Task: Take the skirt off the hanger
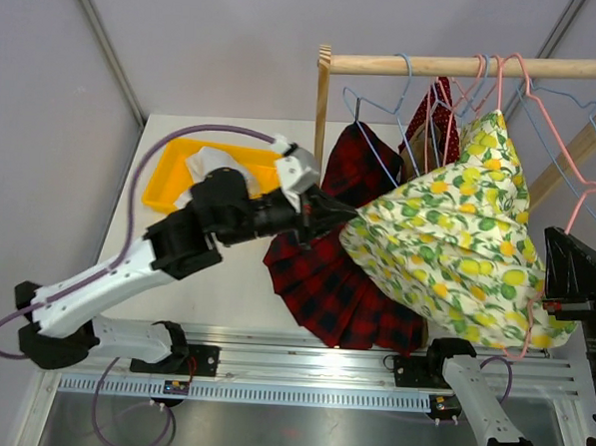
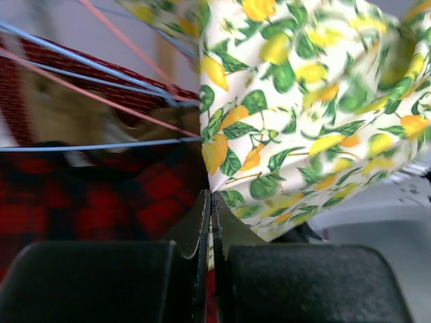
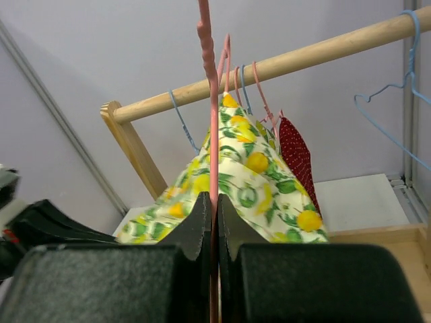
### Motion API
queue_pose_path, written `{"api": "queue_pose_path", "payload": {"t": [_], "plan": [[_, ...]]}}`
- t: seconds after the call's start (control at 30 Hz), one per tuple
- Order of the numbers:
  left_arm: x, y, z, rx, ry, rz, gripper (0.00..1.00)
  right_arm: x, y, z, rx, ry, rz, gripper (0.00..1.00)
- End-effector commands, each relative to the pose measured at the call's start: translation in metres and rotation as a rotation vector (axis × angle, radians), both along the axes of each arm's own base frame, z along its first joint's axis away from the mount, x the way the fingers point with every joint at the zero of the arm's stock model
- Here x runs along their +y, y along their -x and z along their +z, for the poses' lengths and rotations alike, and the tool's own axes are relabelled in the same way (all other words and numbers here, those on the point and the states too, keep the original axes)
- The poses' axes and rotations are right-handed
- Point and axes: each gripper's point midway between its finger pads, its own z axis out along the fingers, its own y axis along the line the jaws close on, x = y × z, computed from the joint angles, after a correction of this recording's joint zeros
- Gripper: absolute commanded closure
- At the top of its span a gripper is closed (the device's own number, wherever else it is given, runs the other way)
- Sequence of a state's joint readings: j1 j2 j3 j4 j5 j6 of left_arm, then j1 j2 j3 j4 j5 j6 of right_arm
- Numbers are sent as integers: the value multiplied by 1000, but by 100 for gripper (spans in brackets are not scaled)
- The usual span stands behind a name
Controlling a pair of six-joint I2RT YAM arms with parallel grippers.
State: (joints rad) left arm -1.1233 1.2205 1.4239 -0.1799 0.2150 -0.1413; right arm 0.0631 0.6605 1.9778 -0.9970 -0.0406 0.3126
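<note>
Left gripper [image 2: 209, 202]: fingers pinched together on lemon-print cloth.
Skirt [image 1: 325, 274]: hangs from the hanger [image 1: 406, 84] near the left end of the wooden rail [image 1: 466, 65], touching the lemon-print garment [image 1: 468, 222].
Right gripper [image 3: 214, 202]: clamped on a pink hanger [image 3: 207, 101] wire.

No text, label, brand, number or sign is legible in any of the three views; nothing here can be read

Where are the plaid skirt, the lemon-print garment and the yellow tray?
plaid skirt [image 1: 320, 279], top view, lower pleats.
lemon-print garment [image 1: 467, 232], top view, middle of cloth.
yellow tray [image 1: 164, 173], top view, left rim.
</note>
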Motion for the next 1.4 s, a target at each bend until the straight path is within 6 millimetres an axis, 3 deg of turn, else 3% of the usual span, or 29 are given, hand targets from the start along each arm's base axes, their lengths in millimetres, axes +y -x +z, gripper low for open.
{"api": "queue_pose_path", "payload": {"t": [0.0,0.17,0.37,0.4,0.43,0.5,0.6,0.63,0.67,0.73,0.8,0.93,0.97,1.03,1.07,1.13,1.17,1.23,1.27,1.3,1.33,1.37], "plan": [[62,-30,15,-78,-38,233,100,-23,6,34,-118,6,-122,100],[119,-67,44,-117,-34,429,100,-30,4,32,-100,5,-157,100],[168,-114,69,-167,-53,677,100,-63,14,21,-49,-31,-317,100],[177,-116,85,-179,-33,700,100,-67,16,19,-44,-35,-334,100],[183,-133,83,-169,-55,746,100,-67,14,13,-22,-33,-335,100],[192,-145,92,-167,-55,789,100,-65,11,6,5,-36,-324,100],[209,-172,114,-179,-36,868,100,-58,2,-9,60,-44,-291,100],[222,-175,135,-201,2,901,100,-57,-3,-16,89,-47,-287,100],[218,-192,130,-187,-19,907,100,-56,-5,-19,101,-47,-284,100],[231,-202,146,-200,8,938,100,-52,-12,-27,136,-42,-265,100],[228,-220,144,-196,1,924,100,-49,-17,-33,162,-36,-256,100],[249,-267,140,-155,18,977,100,-47,-25,-45,207,-21,-250,100],[256,-270,142,-156,32,996,100,-47,-25,-45,206,-21,-249,100],[268,-296,128,-131,25,1036,100,-47,-30,-50,222,-16,-250,100],[272,-311,107,-93,-2,1061,100,-46,-34,-52,230,-14,-250,100],[283,-327,87,-53,0,1098,100,-47,-36,-53,233,-10,-257,100],[285,-339,51,14,-42,1111,100,-48,-38,-55,238,-7,-262,100],[293,-342,34,50,-20,1142,100,-49,-41,-56,239,2,-268,100],[298,-347,-9,121,-74,1178,100,-49,-45,-58,245,3,-271,100],[299,-343,-16,142,-67,1180,100,-48,-47,-60,247,3,-270,100],[305,-343,-33,177,-88,1215,79,-46,-48,-61,247,1,-259,100],[310,-342,-48,209,-103,1246,66,-44,-54,-64,255,-5,-251,100]]}}
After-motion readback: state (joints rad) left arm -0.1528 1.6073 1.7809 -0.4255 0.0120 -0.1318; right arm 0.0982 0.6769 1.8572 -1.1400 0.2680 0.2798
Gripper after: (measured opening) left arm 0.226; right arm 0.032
